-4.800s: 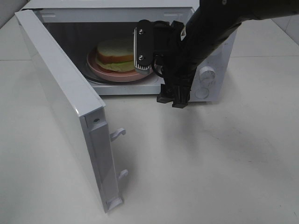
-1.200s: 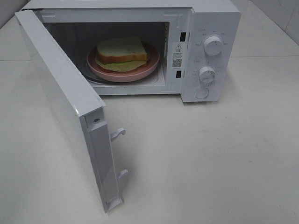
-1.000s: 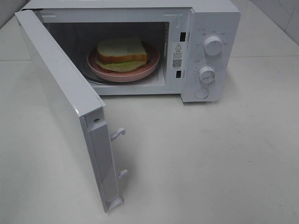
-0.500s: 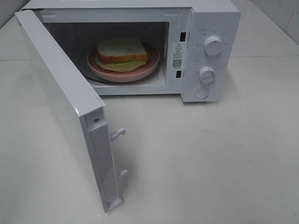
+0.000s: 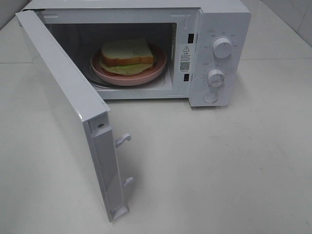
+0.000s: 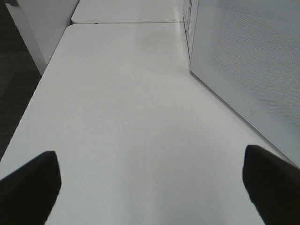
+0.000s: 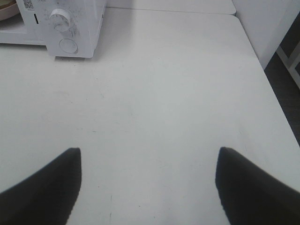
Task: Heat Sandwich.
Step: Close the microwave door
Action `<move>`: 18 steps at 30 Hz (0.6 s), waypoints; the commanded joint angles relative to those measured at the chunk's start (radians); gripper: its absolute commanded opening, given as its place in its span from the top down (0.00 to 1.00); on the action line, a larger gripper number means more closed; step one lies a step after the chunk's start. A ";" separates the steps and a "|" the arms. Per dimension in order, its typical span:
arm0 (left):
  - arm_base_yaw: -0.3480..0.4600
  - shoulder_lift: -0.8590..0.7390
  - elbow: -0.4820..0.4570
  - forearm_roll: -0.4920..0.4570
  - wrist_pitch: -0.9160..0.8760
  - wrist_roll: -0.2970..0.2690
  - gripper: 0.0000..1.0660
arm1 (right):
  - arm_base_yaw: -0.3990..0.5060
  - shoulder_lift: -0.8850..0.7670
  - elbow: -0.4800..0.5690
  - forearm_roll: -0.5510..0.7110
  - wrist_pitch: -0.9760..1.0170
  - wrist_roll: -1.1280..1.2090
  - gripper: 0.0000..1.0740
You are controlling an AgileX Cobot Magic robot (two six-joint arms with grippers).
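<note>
Left gripper (image 6: 150,187): jaws spread wide, nothing between them, bare table (image 5: 229,165) under it. It is out of the overhead shot. The door (image 6: 248,70) stands open; its outer face is ahead of this gripper and off to its microwave side, near but not touching. The sandwich (image 5: 126,52) is on the far side of that door from the left gripper, flat on the pink plate (image 5: 129,79) inside the microwave (image 5: 219,19) cavity, well apart from both grippers. So loading looks done and the step in hand is closing the door. Judgement: the left gripper is on the correct side for it. It should push the outer face near the latch edge, swinging the door toward the cavity until both hooks seat. A push close to the hinge risks sliding the whole unit instead. The timer knob (image 7: 60,18) and round button (image 7: 68,45) lie ahead of the right gripper (image 7: 150,187), well apart from it. Its jaws are also parted and empty, over bare table. After the door latches, it needs a reach forward to pinch and turn a knob.
</note>
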 commanded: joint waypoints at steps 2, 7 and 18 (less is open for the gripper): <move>0.003 -0.027 0.002 -0.006 -0.007 -0.002 0.03 | -0.005 -0.027 0.002 -0.001 -0.007 0.002 0.29; 0.003 -0.027 0.002 -0.006 -0.007 -0.002 0.03 | -0.005 -0.027 0.002 -0.001 -0.007 0.002 0.29; 0.003 -0.027 0.002 -0.006 -0.007 -0.002 0.03 | -0.005 -0.027 0.002 -0.001 -0.007 0.002 0.29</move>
